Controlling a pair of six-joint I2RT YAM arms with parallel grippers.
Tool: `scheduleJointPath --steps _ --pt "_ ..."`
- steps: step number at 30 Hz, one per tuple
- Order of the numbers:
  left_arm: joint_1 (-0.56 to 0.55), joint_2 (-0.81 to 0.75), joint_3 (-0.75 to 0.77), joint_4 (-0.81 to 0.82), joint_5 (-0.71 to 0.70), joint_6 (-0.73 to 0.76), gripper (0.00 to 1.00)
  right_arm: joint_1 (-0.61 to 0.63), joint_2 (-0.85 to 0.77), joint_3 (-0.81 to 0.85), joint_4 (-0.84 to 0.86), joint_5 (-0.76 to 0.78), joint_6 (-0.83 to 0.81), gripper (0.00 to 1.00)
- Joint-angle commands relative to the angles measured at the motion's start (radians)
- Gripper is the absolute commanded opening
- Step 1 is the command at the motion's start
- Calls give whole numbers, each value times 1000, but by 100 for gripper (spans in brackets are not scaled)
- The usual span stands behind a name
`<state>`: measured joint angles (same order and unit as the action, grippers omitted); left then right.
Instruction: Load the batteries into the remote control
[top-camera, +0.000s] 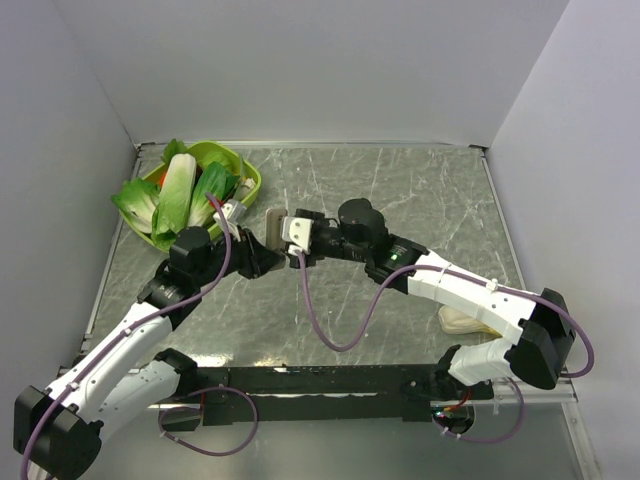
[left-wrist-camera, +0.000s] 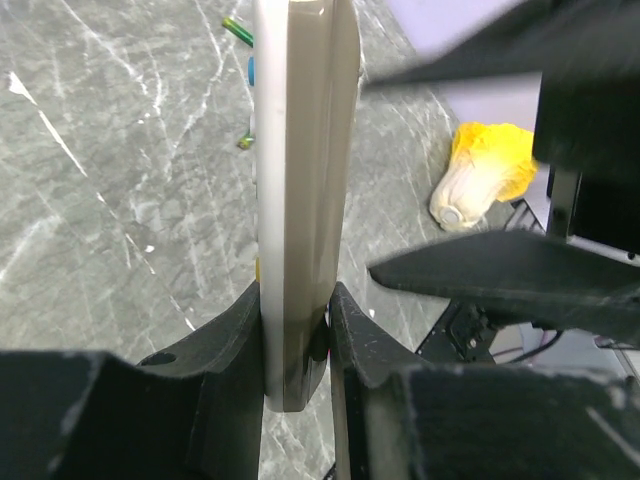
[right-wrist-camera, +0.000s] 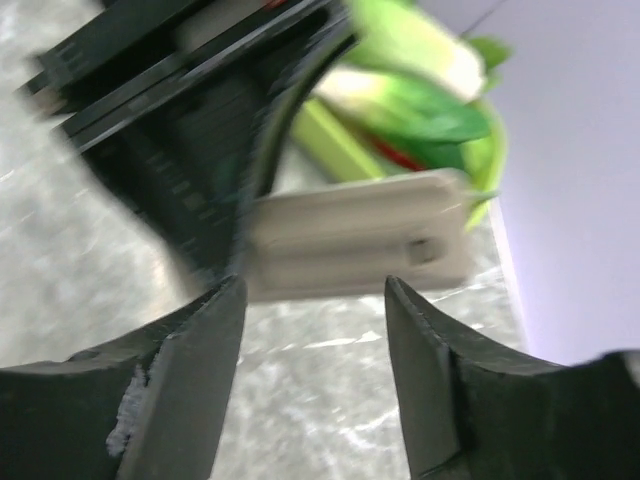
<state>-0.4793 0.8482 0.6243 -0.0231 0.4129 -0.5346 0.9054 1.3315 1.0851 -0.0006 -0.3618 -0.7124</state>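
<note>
My left gripper (left-wrist-camera: 297, 295) is shut on the lower end of the remote control (left-wrist-camera: 300, 170) and holds it edge-on above the table. In the top view the remote control (top-camera: 274, 221) stands up from the left gripper (top-camera: 262, 250). My right gripper (right-wrist-camera: 315, 300) is open just short of the remote control (right-wrist-camera: 360, 245), whose dull grey back with a small latch faces it, and nothing is between its fingers. From above, the right gripper (top-camera: 292, 236) is right beside the remote. Past the remote's edge show its small green, blue and yellow buttons.
A green bowl (top-camera: 246, 168) of leafy vegetables (top-camera: 180, 190) stands at the back left, close behind the grippers. A cream-white and yellow lump (left-wrist-camera: 480, 175) lies near the right arm (top-camera: 470, 290). Grey walls close in the table on three sides.
</note>
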Motion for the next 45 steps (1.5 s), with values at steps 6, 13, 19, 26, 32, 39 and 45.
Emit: scheduleJointPath --steps 6,13,19,26,32,39,45 --pt "-2 -18 -11 49 90 -2 2 7 -2 2 185 58 -1 67" --pt "-4 -24 -12 60 84 -30 2 6 21 27 131 23 -10 61" --pt "-4 -11 -3 60 70 -61 2 7 31 22 111 26 -12 54" --pt "-4 -9 0 74 89 -57 2 9 43 16 74 29 -25 51" --pt "-4 -15 -5 94 116 -51 2 9 61 36 47 4 -30 51" --pt "-7 -9 -8 107 173 -33 2 9 74 38 68 24 -42 56" --pt "-15 -6 3 107 198 -27 2 7 83 29 122 34 -44 57"
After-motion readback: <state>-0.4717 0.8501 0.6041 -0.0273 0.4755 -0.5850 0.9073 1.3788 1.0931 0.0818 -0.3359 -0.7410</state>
